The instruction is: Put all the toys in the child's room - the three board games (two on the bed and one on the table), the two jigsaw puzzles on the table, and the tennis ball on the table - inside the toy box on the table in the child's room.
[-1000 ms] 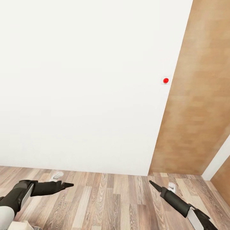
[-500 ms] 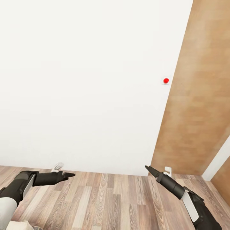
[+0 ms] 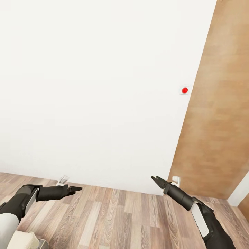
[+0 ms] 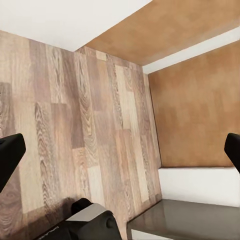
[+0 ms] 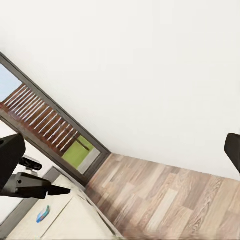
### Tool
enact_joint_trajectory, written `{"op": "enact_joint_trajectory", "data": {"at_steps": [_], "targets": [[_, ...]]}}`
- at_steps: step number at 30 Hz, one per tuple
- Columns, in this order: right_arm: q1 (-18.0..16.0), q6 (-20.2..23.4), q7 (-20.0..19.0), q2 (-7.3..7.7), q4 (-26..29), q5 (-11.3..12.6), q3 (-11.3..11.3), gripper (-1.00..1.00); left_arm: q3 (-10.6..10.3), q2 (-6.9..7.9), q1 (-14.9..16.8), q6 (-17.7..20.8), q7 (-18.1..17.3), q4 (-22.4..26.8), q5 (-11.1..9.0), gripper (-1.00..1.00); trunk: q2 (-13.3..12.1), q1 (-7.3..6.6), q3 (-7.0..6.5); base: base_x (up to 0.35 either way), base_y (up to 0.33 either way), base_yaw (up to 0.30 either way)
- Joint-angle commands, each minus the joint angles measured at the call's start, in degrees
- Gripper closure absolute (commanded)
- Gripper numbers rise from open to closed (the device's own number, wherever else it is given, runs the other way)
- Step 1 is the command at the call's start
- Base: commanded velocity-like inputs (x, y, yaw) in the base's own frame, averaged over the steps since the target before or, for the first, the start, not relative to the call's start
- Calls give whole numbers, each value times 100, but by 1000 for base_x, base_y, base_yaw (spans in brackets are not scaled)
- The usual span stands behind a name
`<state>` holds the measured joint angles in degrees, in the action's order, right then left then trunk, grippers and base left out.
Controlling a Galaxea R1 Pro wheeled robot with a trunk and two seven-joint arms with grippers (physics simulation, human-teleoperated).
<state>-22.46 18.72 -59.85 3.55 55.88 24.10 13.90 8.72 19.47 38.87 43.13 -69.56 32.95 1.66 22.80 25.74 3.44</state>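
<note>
- The robot faces a bare white wall [image 3: 97,86] with a red button [image 3: 184,90] beside a wooden door [image 3: 218,121]; plank floor [image 3: 114,218] lies below.
- The left pincer [image 3: 76,189] hangs low at the left with its tips open and holds nothing; the left wrist view shows its fingers [image 4: 10,155] spread apart.
- The right pincer [image 3: 155,180] is slightly parted and empty.
- In the right wrist view, a pale surface [image 5: 70,220] with a small coloured item [image 5: 43,214], too small to identify, lies past the left arm, so the left arm is probably nearer it.
</note>
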Motion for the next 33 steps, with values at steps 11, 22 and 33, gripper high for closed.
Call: {"op": "enact_joint_trajectory", "data": {"at_steps": [11, 22, 33], "targets": [[-4, 67, 452, -134, 24, 9, -388, -100, 16, -7, 7, 86, -4, 0, 26, -100, 12, 4, -24, 15, -10, 101], [-4, 62, 465, -144, 20, -3, -400, -100, 16, -22, 7, 82, 35, 0, 31, -100, 12, 4, -85, 109, -86, 221], [-4, 62, 466, -152, 20, -10, -405, -100, 16, -36, 7, 81, 36, 0, 28, -100, 12, 4, -149, 6, -5, 231]]}}
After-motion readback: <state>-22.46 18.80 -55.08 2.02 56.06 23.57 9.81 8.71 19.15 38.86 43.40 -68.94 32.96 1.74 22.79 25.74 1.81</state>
